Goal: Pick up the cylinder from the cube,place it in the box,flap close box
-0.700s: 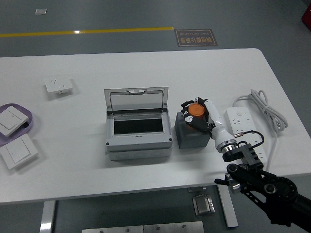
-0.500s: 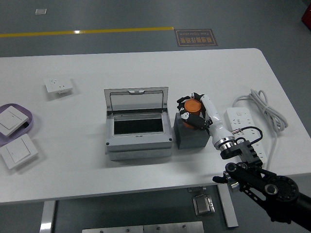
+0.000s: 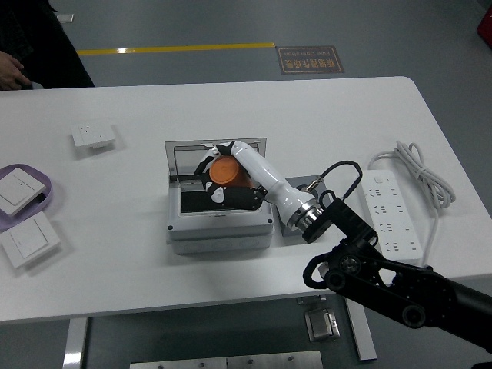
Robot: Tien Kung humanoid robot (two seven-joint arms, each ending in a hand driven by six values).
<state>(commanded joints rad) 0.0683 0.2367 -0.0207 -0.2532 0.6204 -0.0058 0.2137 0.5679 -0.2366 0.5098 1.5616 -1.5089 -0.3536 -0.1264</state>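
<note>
My right hand (image 3: 219, 175) is shut on the orange cylinder (image 3: 225, 170) and holds it over the open grey box (image 3: 219, 223), above its dark inside. The box lid (image 3: 184, 158) stands open at the back, partly hidden by the hand. The dark grey cube (image 3: 286, 231) right of the box is mostly hidden behind my white forearm (image 3: 273, 187). My left arm is out of view.
A white power strip (image 3: 388, 211) with its coiled cable (image 3: 419, 169) lies at the right. A white socket (image 3: 94, 136) lies at the back left. Wall switches (image 3: 29, 241) and a purple tray (image 3: 42, 184) sit at the left edge. A person's hand (image 3: 11, 73) shows at the top left.
My right hand lifted the orange cylinder off the cube and carried it left over the open box. A person has come into view at the top left.
</note>
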